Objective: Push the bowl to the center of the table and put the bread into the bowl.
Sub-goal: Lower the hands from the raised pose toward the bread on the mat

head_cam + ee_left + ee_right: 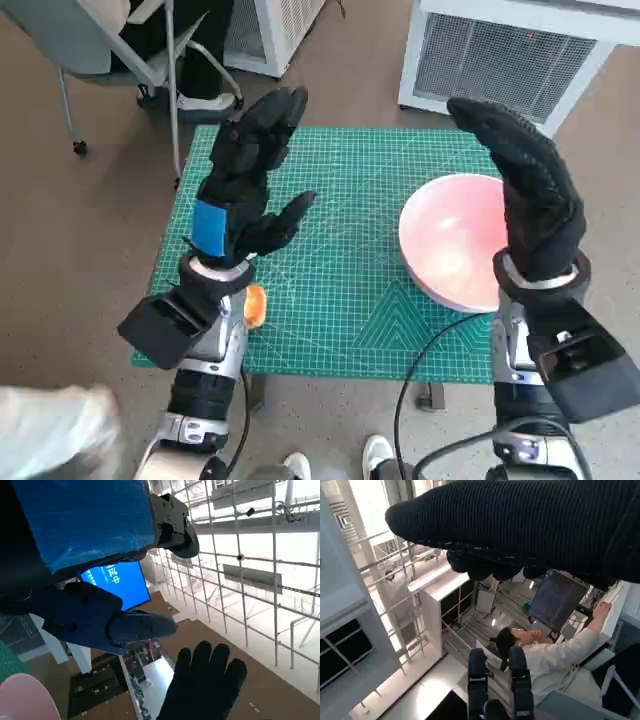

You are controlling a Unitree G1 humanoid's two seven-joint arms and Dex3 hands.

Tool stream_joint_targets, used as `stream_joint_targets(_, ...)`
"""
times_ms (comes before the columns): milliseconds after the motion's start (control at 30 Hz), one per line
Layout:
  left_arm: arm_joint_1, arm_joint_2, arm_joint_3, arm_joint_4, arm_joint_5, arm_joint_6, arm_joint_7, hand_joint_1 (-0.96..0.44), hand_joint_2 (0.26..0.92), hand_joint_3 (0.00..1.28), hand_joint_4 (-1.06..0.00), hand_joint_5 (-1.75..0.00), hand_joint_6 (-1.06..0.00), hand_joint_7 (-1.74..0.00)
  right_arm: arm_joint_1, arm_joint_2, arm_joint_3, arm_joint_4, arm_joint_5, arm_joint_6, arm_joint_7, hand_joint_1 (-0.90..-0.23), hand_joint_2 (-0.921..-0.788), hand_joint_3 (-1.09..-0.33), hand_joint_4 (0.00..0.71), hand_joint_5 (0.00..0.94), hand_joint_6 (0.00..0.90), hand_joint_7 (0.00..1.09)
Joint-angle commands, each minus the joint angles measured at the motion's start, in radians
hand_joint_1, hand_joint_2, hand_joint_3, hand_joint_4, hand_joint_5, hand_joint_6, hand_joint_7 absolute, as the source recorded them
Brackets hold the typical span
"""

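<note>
Hands raised above table, fingers spread, empty: left hand; right hand over bowl.

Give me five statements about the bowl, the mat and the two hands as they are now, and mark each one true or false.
1. The pink bowl sits at the mat's center. False: it sits toward the right side of the green mat.
2. The left hand holds nothing. True.
3. The right hand grips the bowl's rim. False: it is raised above the bowl, holding nothing.
4. The bowl is empty. True.
5. The bowl lies upside down. False: it stands upright.
</note>
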Motion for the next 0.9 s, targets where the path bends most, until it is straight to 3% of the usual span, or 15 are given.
stream_joint_targets(33,-0.005,-0.001,0.0,0.0,-0.007,-0.013,-0.005,-0.48,0.921,0.32,-0.37,0.0,-0.17,-0.52,0.012,0.002,0.002,-0.002,0.012,0.011,0.005,-0.552,-0.921,-0.768,0.285,0.002,0.001,0.64)
stream_joint_targets(633,0.0,-0.004,-0.001,-0.002,-0.014,-0.007,-0.009,-0.48,0.921,0.32,-0.36,0.0,-0.17,-0.52,0.018,-0.007,-0.006,0.008,0.01,0.007,0.006,-0.538,-0.921,-0.77,0.285,0.002,0.002,0.64)
stream_joint_targets(900,0.004,-0.001,0.001,-0.005,-0.012,-0.007,-0.008,-0.48,0.921,0.32,-0.35,0.0,-0.16,-0.52,0.038,-0.052,-0.052,0.028,0.033,-0.016,0.017,-0.533,-0.921,-0.779,0.28,0.0,0.0,0.64)
